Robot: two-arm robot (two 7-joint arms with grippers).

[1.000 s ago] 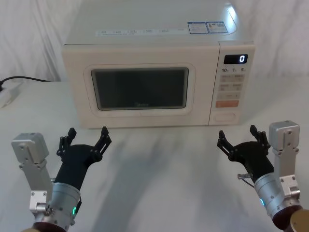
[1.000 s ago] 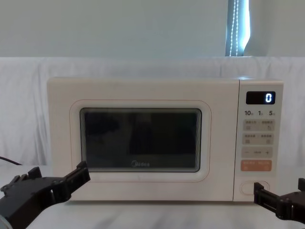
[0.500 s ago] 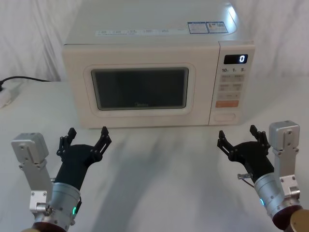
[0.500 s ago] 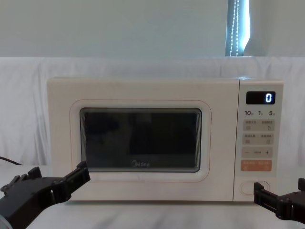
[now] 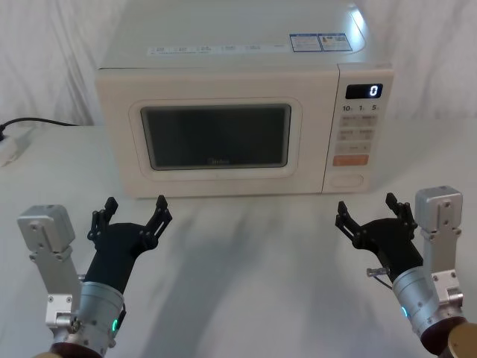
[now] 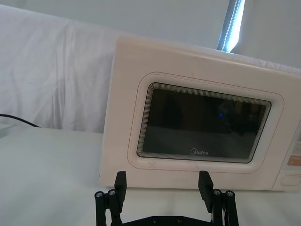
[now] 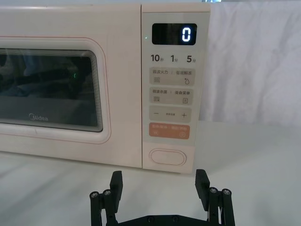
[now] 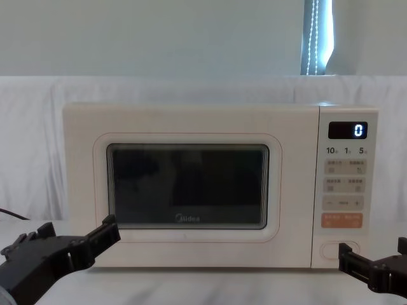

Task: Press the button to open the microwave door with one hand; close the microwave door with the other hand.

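Observation:
The cream microwave (image 5: 223,52) stands at the back of the table, its display reading 0. Its door (image 5: 216,138) with the dark window is closed, flush with the front (image 8: 187,184) (image 6: 202,122) (image 7: 56,89). The pill-shaped button (image 5: 347,180) (image 7: 168,157) (image 8: 337,250) sits at the bottom of the keypad strip, under the orange key. My left gripper (image 5: 134,212) (image 6: 162,186) (image 8: 67,244) hovers open in front of the door's lower left corner, holding nothing. Open and empty too, my right gripper (image 5: 367,211) (image 7: 160,186) hangs in front of the keypad strip, a short way off the button.
A white cloth hangs behind the table (image 5: 246,246). At the far left a black cable (image 5: 37,121) runs to a white power strip (image 5: 13,148). Bare table lies between the grippers and the microwave front.

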